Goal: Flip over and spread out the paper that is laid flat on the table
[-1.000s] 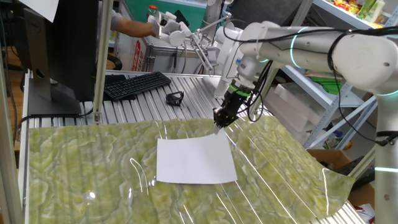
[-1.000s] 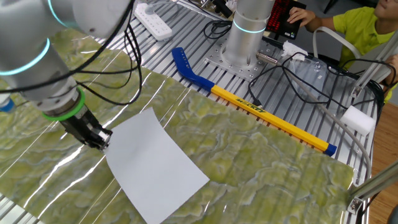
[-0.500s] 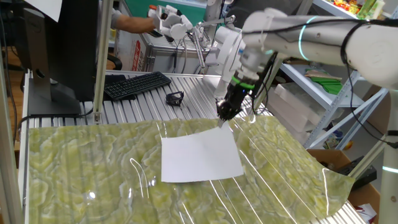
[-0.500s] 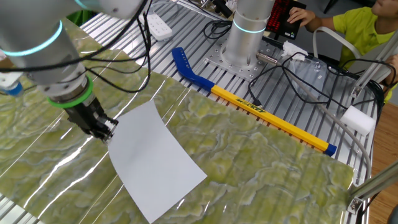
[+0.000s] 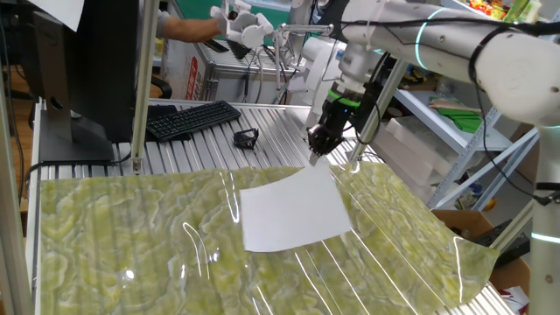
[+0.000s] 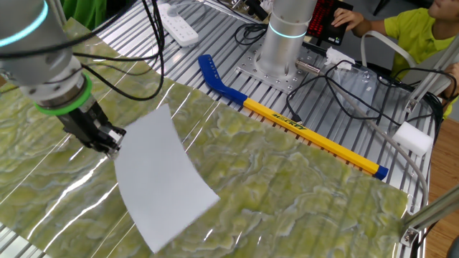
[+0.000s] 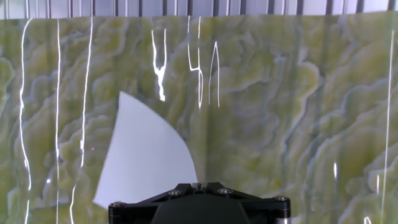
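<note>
A cluttered workshop is seen around the counter (image 5: 105,227), whose green-yellow marbled area lies under glossy film, with ribbed silver metal behind it. On the ribbed part a black keyboard (image 5: 191,118) and a small black clip (image 5: 246,137) are found in one fixed view, and a long yellow bar with a blue end (image 6: 301,125) in the other.

The white Flexiv arm (image 5: 455,48) is reached over the far edge of the marbled area. The paper (image 5: 293,212) is held up by one corner, curling in the air, while its opposite end appears to rest on or just above the film.

The gripper (image 6: 109,140) is closed on that raised corner, the fingers pinching the paper; in the hand view the sheet (image 7: 144,160) is seen hanging below them.

Only a small corner seems to be gripped, so the sheet could be pulled out of the pinch if the trailing end drags or sticks on the glossy film. A fold or crease could be set in if the sheet is laid over too quickly, leaving it doubled rather than spread flat.
</note>
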### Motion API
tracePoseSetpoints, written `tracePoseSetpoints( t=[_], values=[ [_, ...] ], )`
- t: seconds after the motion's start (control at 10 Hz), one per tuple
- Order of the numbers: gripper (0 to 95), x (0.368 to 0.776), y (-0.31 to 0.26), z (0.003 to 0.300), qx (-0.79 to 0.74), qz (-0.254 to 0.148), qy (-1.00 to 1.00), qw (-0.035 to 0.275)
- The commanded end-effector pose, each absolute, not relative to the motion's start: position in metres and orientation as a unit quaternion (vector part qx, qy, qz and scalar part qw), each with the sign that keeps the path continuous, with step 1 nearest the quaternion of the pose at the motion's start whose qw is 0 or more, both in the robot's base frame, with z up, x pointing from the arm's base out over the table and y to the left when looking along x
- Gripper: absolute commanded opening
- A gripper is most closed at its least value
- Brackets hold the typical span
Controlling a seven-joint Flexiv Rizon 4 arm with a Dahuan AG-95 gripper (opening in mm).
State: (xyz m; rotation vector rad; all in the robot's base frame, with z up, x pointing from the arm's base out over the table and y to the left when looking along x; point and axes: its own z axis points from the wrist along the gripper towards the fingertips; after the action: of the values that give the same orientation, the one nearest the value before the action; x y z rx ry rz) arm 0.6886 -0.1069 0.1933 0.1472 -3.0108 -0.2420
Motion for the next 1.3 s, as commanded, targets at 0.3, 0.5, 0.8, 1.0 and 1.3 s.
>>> tracePoseSetpoints(
  t=[0.3,0.5,0.8,1.0,1.3],
  values=[
    [0.0,0.693,-0.116,0.205,0.056,-0.069,-0.995,0.054],
    [0.0,0.695,-0.121,0.209,0.057,-0.066,-0.995,0.054],
    [0.0,0.696,-0.121,0.21,0.057,-0.063,-0.995,0.054],
    [0.0,0.696,-0.121,0.21,0.058,-0.06,-0.995,0.052],
    [0.0,0.696,-0.121,0.21,0.057,-0.06,-0.995,0.05]
  ],
)
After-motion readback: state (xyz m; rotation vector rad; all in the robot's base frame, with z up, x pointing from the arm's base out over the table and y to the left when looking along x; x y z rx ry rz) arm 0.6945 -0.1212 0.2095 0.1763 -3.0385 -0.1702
